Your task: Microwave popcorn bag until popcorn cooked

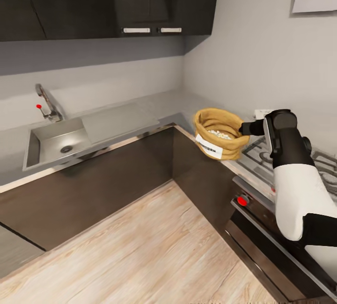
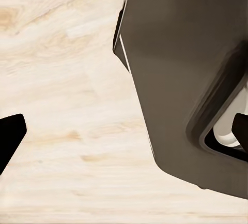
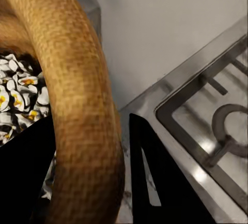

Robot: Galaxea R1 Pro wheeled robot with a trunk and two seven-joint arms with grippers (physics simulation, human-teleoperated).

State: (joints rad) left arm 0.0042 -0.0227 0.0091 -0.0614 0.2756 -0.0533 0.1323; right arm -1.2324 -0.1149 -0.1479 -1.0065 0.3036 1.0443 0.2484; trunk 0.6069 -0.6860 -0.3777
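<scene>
Tan-yellow popcorn bag (image 1: 220, 134) lifted just above the corner of the grey steel countertop (image 1: 140, 117), tilted, white label facing outward, pale popcorn (image 1: 220, 133) heaped inside, beside a steel cooktop (image 1: 299, 163) at the right. Right gripper (image 3: 90, 182) clamped on the bag's rolled rim, one dark finger inside among the popcorn and one outside, jaws pinching the cloth. Left gripper (image 2: 126, 131) hanging low over light wood floor (image 2: 67, 79) near the robot's dark base (image 2: 186, 69), fingertips spread wide apart, holding nothing; sink (image 1: 58, 142) with faucet (image 1: 47, 103) farther left along the counter.
</scene>
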